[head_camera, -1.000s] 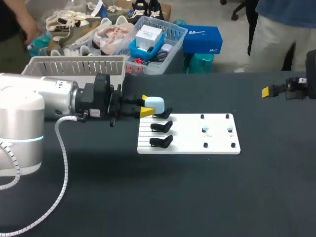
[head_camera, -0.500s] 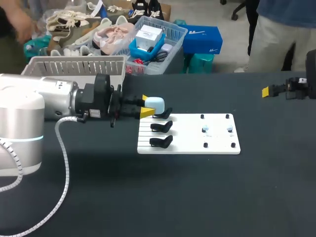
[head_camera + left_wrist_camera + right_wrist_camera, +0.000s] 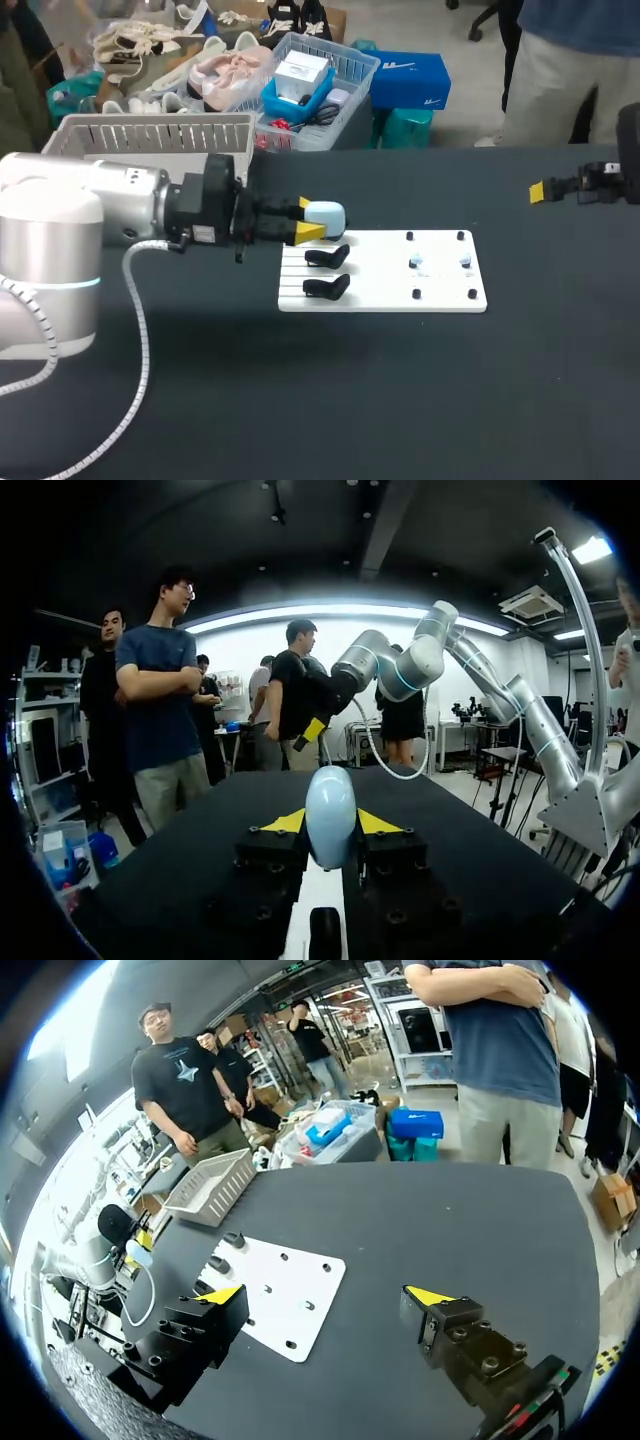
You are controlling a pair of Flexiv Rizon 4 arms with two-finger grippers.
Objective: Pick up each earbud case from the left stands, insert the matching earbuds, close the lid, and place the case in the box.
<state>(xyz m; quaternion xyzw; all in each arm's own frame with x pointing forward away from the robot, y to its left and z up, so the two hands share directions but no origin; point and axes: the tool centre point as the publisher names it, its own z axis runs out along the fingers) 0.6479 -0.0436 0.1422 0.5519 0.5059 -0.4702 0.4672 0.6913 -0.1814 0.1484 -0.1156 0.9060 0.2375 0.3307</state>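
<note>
A light blue earbud case (image 3: 327, 215) sits between the yellow tips of my left gripper (image 3: 314, 219), which is shut on it just over the left end of the white plate (image 3: 380, 290). In the left wrist view the case (image 3: 330, 820) stands upright in that gripper (image 3: 330, 825), above a black stand (image 3: 323, 927). Two empty black stands (image 3: 327, 257) lie on the plate below the case. Small earbuds (image 3: 417, 263) rest among pegs on the plate's right half. My right gripper (image 3: 326, 1296) is open, far right of the plate (image 3: 280, 1290), seen at the table's right edge (image 3: 545, 187).
A white slatted basket (image 3: 150, 132) stands at the table's back left, behind my left arm. In the right wrist view the basket (image 3: 210, 1185) lies beyond the plate.
My left gripper has shifted a little to the right with the blue case in it. The right arm has stayed where it was.
</note>
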